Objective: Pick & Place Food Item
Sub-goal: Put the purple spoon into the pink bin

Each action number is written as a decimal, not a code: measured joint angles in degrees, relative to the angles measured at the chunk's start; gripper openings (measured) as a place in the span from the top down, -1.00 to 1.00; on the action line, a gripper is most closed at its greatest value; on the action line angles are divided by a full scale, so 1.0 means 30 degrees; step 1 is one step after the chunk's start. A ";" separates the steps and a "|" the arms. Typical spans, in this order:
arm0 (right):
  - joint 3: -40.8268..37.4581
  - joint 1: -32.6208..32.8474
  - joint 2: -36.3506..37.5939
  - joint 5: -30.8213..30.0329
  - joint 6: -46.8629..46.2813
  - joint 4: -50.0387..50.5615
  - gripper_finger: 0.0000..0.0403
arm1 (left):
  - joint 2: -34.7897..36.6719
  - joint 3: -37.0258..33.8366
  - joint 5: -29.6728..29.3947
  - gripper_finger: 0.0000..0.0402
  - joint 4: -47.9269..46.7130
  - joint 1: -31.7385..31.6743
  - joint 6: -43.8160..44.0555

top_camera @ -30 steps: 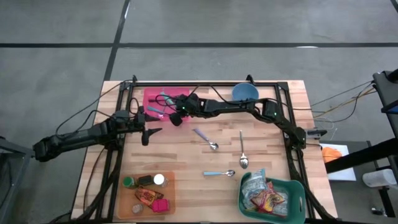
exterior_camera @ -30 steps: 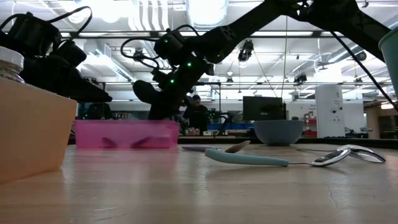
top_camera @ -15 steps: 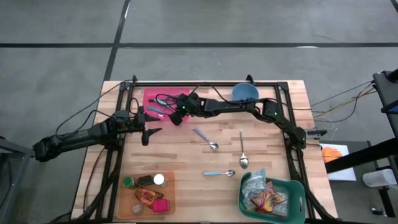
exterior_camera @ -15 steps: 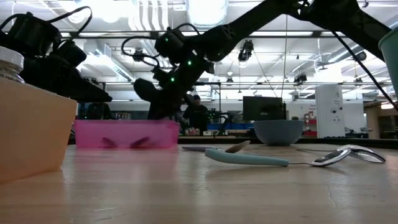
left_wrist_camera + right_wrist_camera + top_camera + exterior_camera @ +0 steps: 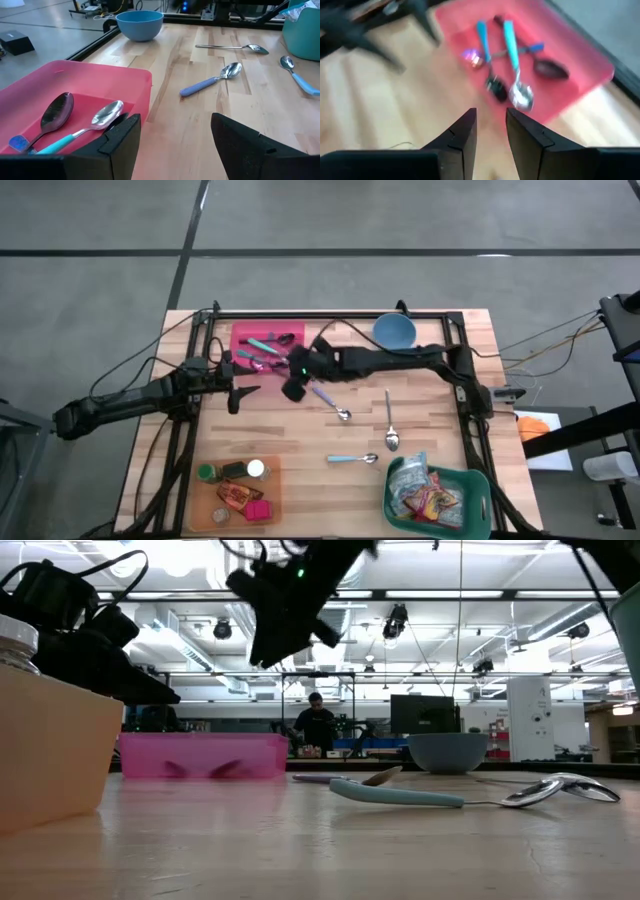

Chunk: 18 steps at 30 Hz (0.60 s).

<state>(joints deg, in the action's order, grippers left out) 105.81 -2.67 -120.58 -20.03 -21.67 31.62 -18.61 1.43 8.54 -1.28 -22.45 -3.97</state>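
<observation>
Three spoons (image 5: 343, 414) on the table (image 5: 300, 440), right claw (image 5: 293, 389) slightly parted, empty, left claw (image 5: 243, 393) spread.

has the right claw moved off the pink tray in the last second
Yes. In the high view the right claw has pulled back from over the pink tray toward the table's middle, and in the low view it has risen well above the tray's rim.

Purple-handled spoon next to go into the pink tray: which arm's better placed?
Probably right. The right gripper hangs empty, slightly open, just beside the purple-handled spoon, near the pink tray. The left gripper waits open, farther off.
</observation>
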 joint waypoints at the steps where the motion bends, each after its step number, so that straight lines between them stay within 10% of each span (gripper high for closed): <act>1: -0.0059 0.0352 0.0235 -0.0210 -0.0361 0.0602 0.49 | 0.0000 0.0000 0.0003 -0.21 0.0003 -0.0003 -0.0005; 18: -0.2100 0.3576 0.1453 -0.0729 -0.6092 0.7505 0.49 | 0.0000 0.0000 0.0004 -0.21 0.0000 0.0005 -0.0005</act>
<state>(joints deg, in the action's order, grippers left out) 99.51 8.05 -116.22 -22.22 -39.94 54.13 -18.61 1.43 8.55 -1.28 -22.44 -3.99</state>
